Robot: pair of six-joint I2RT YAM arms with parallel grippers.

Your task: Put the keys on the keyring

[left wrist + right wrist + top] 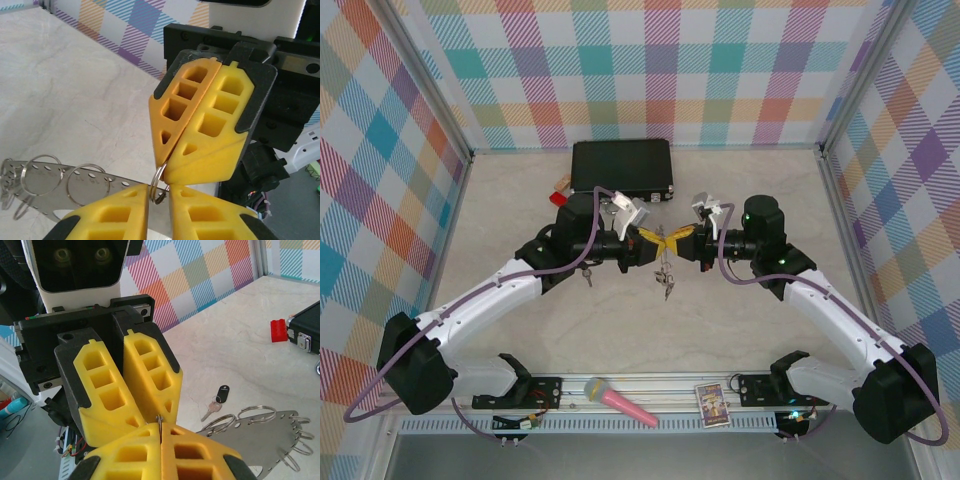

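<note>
Holding the keyring [60,177] in the air between both hands, clear of the desk [60,90], so that its flat grey plate and rim loops hung free for threading. Pinched one small split ring [159,184] at the plate's end with the left hand [159,196], closed down to a narrow gap around that ring. Clamped the same ring from the opposite side with the right hand [160,429], fully closed, thin metal edge caught in the seam of its yellow fingertips. Probably gripped it from both sides to steady the ring or to pry its coils apart. Left one key [219,399] with a black tag lying on the desk, well apart from the plate, not yet threaded. Could not make out the other keys with any certainty
</note>
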